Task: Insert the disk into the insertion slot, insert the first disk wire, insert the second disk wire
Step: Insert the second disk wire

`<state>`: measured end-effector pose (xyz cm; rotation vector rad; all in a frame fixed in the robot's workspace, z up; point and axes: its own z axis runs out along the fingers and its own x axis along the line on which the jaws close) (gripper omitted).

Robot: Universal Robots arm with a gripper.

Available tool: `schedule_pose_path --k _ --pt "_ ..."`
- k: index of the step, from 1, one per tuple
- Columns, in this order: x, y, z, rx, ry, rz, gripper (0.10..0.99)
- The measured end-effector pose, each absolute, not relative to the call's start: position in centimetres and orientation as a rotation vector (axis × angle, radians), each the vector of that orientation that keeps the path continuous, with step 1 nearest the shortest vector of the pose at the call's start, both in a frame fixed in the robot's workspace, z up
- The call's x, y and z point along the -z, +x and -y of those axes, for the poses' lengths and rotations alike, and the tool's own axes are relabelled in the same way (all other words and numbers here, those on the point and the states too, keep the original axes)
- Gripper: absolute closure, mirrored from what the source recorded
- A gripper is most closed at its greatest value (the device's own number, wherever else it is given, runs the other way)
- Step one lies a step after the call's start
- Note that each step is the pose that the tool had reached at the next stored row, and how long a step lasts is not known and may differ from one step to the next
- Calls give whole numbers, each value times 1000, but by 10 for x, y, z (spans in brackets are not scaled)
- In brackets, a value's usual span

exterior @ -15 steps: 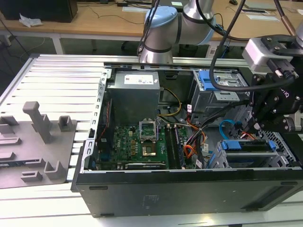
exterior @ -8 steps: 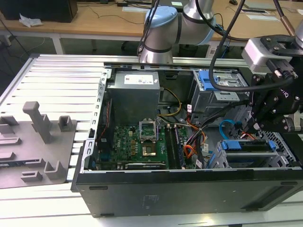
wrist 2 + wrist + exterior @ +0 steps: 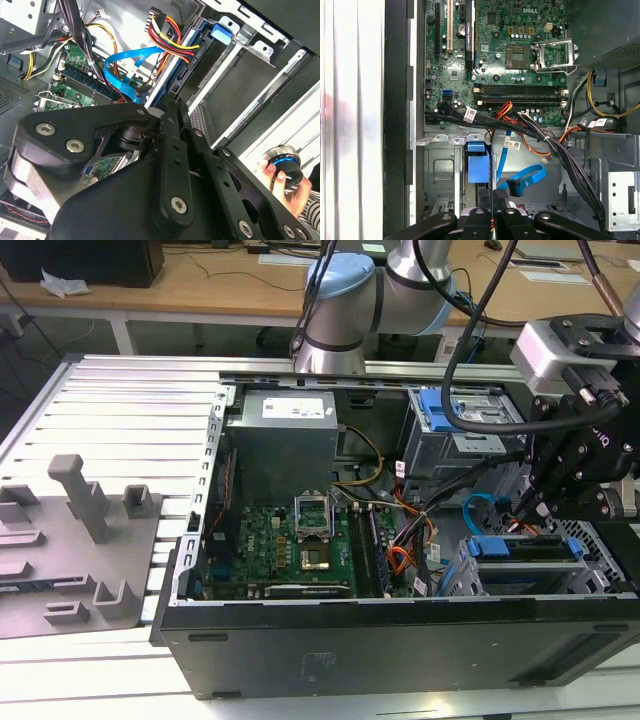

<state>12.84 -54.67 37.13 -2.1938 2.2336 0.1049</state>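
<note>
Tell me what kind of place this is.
Probably a robotics lab or test workshop: an open desktop computer case lies on a slatted aluminium table, a robot arm stands by it, wooden desks behind.

Silver bench with long grooves, seen in the exterior view. In the middle and right of the frame, a big black computer box lying open on it. At lower left, a grey plastic holder.

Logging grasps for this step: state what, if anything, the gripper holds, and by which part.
Cannot be told: the gripper hangs close beside the second disk wire, but whether it grips anything is hidden.
</note>
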Motion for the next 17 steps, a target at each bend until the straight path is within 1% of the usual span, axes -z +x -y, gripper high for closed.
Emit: schedule_pose_path --k 6,11,17 --pt "-371 138 545 -106 -2194 -2234 910" --pt "-371 138 530 -106 -2194 -2234 910" --pt "-371 138 521 -106 -2194 -2234 910"
